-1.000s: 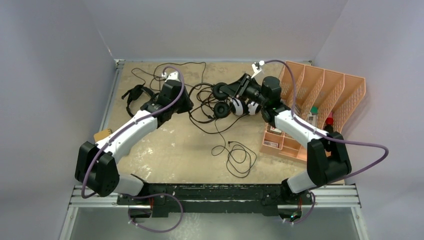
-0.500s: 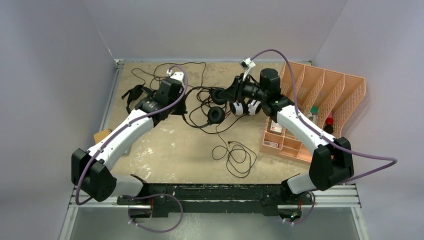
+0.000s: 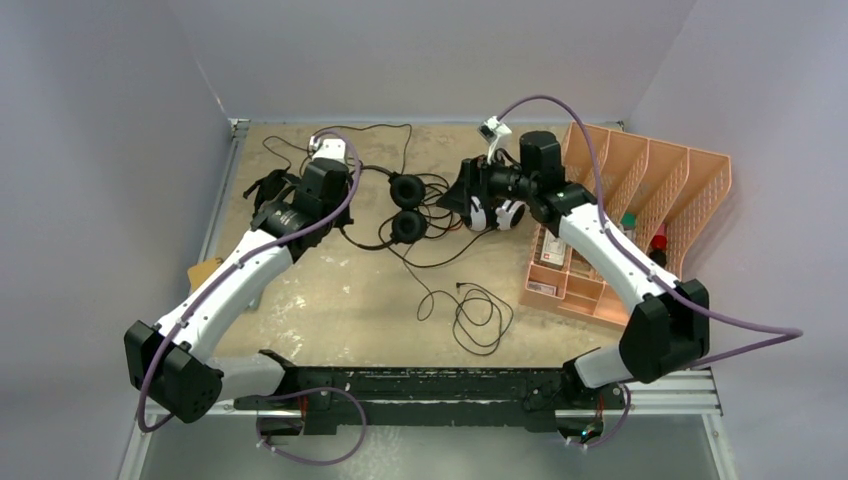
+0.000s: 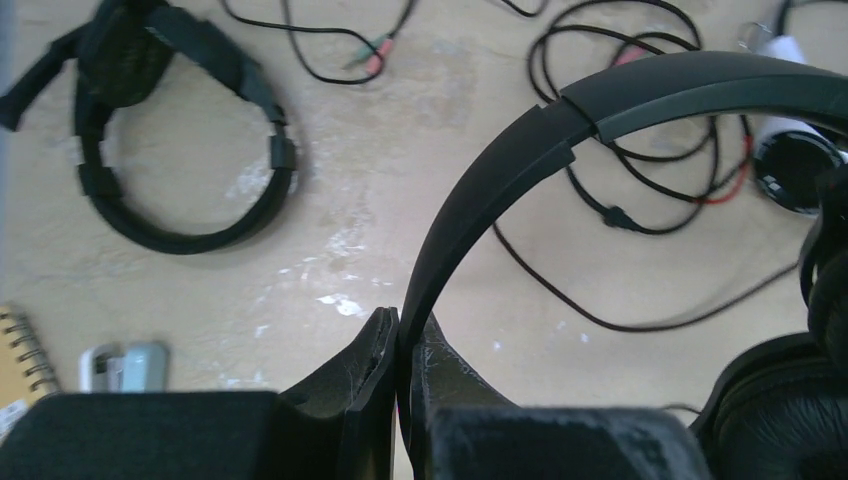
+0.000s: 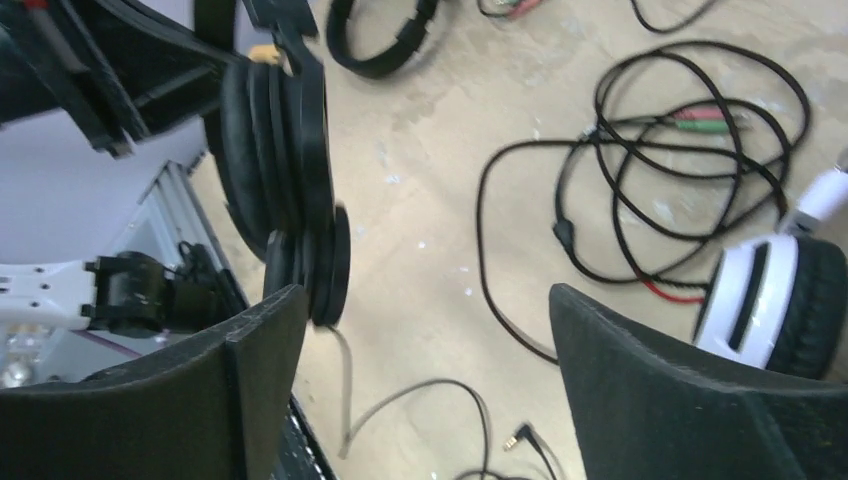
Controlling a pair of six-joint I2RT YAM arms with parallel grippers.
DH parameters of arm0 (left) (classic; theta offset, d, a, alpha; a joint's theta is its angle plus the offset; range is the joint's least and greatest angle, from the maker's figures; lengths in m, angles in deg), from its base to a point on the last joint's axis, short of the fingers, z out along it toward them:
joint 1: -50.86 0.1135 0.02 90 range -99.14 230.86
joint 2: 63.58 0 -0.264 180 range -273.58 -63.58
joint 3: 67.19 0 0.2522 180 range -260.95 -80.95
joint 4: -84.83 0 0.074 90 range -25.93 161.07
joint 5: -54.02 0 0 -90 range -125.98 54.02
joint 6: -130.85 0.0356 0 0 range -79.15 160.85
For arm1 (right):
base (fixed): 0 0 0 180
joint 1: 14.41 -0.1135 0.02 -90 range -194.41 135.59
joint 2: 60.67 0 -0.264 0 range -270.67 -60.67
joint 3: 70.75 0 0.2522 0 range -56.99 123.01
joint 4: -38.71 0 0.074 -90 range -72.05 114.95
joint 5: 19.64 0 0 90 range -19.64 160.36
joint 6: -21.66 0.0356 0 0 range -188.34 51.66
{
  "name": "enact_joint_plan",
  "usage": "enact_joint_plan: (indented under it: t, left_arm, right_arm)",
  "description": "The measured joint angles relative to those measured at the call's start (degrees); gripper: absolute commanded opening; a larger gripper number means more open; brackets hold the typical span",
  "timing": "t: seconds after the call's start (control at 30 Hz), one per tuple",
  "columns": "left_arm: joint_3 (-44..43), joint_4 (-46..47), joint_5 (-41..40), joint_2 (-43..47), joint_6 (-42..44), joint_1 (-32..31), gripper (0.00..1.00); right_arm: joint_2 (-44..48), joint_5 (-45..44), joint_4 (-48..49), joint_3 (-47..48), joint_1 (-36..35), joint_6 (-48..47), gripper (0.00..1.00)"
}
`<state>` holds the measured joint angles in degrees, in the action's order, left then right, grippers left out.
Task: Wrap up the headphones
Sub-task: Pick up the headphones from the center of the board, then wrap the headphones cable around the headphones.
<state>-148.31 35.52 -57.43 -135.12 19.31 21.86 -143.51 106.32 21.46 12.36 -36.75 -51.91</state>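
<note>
- The left gripper (image 4: 398,322) has its fingers pressed together on the thin band of the small black headphones (image 4: 620,100). In the left wrist view the band arcs from the fingertips up to the upper right of the frame.
- In the top view that pair's two round pads (image 3: 406,207) sit one above the other in the upper centre. They lie between the two wrists, just right of the left arm's end.
- They seem to hang clear of the table (image 3: 330,300), but the overhead angle does not settle it.
- The right gripper (image 5: 428,300) stands wide apart with nothing between its fingers.
- The white-and-black headphones (image 5: 770,295) lie at the right edge of the right wrist view, just beside one finger.
- The larger black headphones (image 3: 268,192) lie flat at the upper left of the table, apart from both grippers.
- Thin black cables (image 3: 476,315) tangle across the upper middle of the table and loop loosely in the lower centre.
- A peach organiser (image 3: 655,180) stands at the right edge.
</note>
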Motion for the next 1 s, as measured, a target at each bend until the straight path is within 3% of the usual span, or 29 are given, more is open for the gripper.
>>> enact_joint_plan:
  t: [0.13, 0.33, 0.53, 0.7, 0.87, 1.0]
  left_arm:
    - [0.0, -0.55, -5.35, 0.11, -0.76, 0.11, 0.0]
    - [-0.17, -1.31, -8.98, 1.92, -3.48, 0.2, 0.0]
    - [-6.32, -3.89, -9.49, 1.99, -5.03, 1.05, 0.0]
    - [-14.8, -4.92, -8.31, 1.2, -6.47, 3.65, 0.0]
    - [-19.45, -4.83, -5.35, -0.63, -8.0, 6.14, 0.0]
    - [-21.35, -4.9, -1.4, -2.34, -8.94, 7.3, 0.0]
  right_arm:
    - [2.14, -3.1, -3.78, -1.05, 0.39, -1.01, 0.99]
    - [11.13, -6.01, 0.74, -11.63, 0.61, -3.41, 0.99]
    - [10.51, -3.43, 11.72, -21.35, -0.87, -8.24, 0.99]
    - [8.02, -0.81, 20.98, -25.81, -6.25, -9.01, 0.99]
    - [7.52, -0.98, 34.25, -28.13, -12.44, -5.66, 0.99]
    - [7.85, -3.56, 44.54, -32.83, -12.46, -2.19, 0.99]
